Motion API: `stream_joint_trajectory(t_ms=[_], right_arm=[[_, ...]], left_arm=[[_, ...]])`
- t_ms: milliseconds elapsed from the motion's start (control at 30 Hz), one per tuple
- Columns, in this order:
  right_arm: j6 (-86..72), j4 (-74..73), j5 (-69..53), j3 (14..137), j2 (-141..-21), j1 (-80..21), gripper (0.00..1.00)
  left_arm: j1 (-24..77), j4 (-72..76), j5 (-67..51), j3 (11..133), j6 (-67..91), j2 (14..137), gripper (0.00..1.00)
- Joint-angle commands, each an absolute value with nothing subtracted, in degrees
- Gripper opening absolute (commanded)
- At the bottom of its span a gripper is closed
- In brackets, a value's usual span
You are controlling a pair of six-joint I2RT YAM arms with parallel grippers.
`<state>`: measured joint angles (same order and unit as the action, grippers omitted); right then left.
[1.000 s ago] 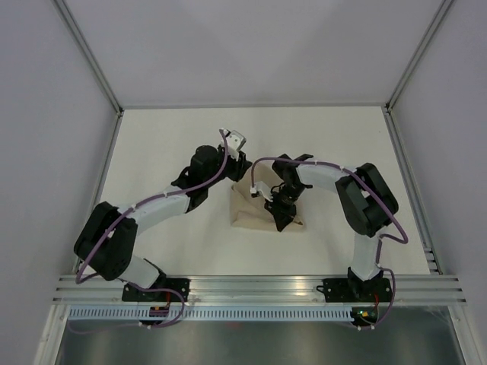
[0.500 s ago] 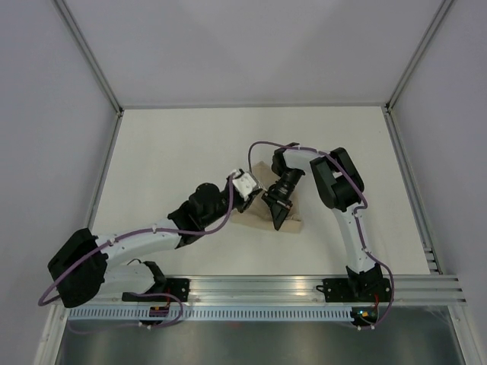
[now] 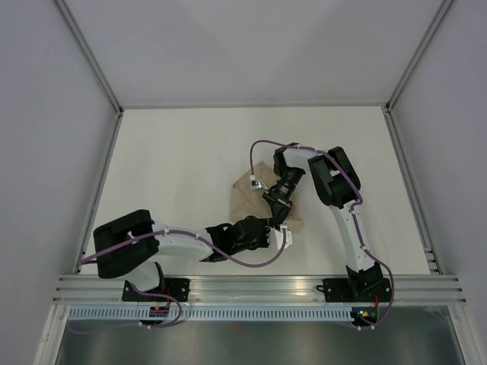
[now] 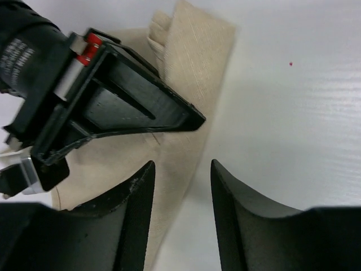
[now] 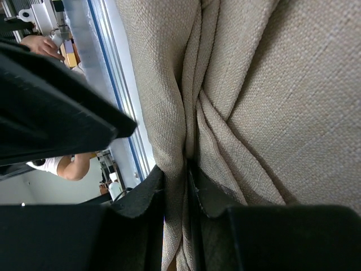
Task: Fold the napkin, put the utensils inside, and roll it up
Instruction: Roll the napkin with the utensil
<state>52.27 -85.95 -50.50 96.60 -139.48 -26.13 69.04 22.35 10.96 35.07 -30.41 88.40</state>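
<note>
The beige napkin (image 3: 247, 199) lies bunched in folds at the table's middle. My right gripper (image 3: 279, 219) reaches down onto its right side. In the right wrist view its jaws (image 5: 186, 189) are shut on a pinched ridge of the napkin (image 5: 282, 84). My left gripper (image 3: 280, 233) lies low at the napkin's near right corner. It is open, and its two fingers (image 4: 181, 169) straddle the edge of the napkin (image 4: 192, 79) with nothing clamped. The right gripper's black body (image 4: 130, 107) fills the upper left of the left wrist view. The utensils are out of view.
An aluminium rail (image 3: 259, 285) with both arm bases runs along the near edge. Grey walls with metal posts (image 3: 99, 68) close the table's left, back and right. White tabletop (image 3: 175, 144) surrounds the napkin.
My left arm swung from the napkin's far left corner down to its near right corner, jaws widening. The right arm's links shifted while its gripper stayed clamped on the cloth.
</note>
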Motion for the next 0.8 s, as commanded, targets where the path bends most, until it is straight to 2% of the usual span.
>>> stream_joint_trajectory(t_ms=[0,67,133,400,467,567,600,667,700,767], right_arm=[[54.8,-76.2,-42.7,96.6,-142.4,-25.0,0.1],[54.9,-76.1,-42.7,96.5,-142.4,-24.6,0.1],[54.8,-75.9,-42.6,96.5,-142.3,-24.4,0.1],[54.8,-76.3,-42.6,96.8,-142.9,-24.2,0.1],[54.9,-76.6,-42.6,97.0,-143.3,-24.3,0.1],[55.5,-77.3,-42.9,97.3,-143.8,-24.1,0.1],[55.5,-77.3,-43.0,97.4,-143.8,-24.1,0.1],[55.6,-77.4,-43.1,97.6,-143.8,-24.1,0.11],[55.6,-77.5,-43.2,97.6,-143.8,-24.1,0.11],[55.5,-77.5,-43.2,97.8,-143.8,-24.1,0.13]], left_arm=[[69.2,22.7,13.1,37.9,-35.9,91.3,0.51],[69.2,22.7,12.7,38.5,-36.6,93.2,0.52],[69.1,22.8,12.6,38.9,-37.2,94.2,0.61],[67.7,21.4,12.1,41.3,-37.9,99.3,0.63],[67.2,19.6,10.6,42.3,-37.6,100.7,0.61],[66.5,15.5,8.0,43.8,-36.4,102.0,0.55],[66.1,14.3,7.1,44.5,-36.0,102.4,0.44],[64.8,10.2,4.3,46.3,-34.6,103.4,0.33],[64.4,9.2,3.3,46.7,-34.4,103.8,0.23],[63.5,6.6,0.5,47.9,-33.8,104.4,0.15]])
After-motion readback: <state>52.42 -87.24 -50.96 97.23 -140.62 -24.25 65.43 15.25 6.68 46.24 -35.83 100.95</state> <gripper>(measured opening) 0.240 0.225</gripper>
